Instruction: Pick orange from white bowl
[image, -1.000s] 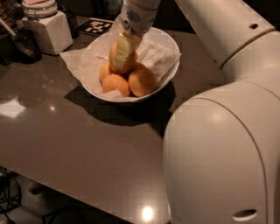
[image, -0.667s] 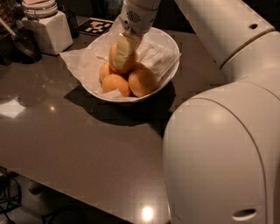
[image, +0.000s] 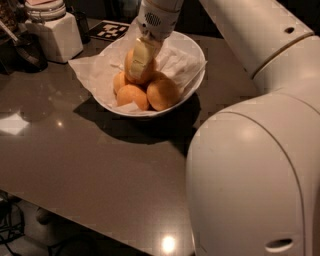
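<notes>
Gripper (image: 140, 69) was down inside the white bowl (image: 198, 75), at the top of the fruit pile. One pale finger (image: 141, 54) lay flat across the near face of the orange (image: 153, 70); the other was hidden behind it. I read that as clamped on the orange, a narrow hold across its middle.

The orange sat topmost in the bowl, resting on three other oranges: one front-left (image: 132, 95), one front-right (image: 162, 93), one small at left (image: 119, 80). Crumpled paper (image: 97, 70) lined the bowl and spilled over its left rim. The bowl stood on the grey table (image: 100, 165), with a white canister (image: 55, 35) close by at back left.

Handling, my judgement:
- Firm round fruit with some weight, not fragile.
- The skin looked smooth, so it could roll or slip out of a shallow pinch.
- The best hold was across the widest part, pads on opposite sides.
- The neighbours touched it from below, so I wanted a straight vertical lift to avoid dragging them or snagging the paper.
</notes>
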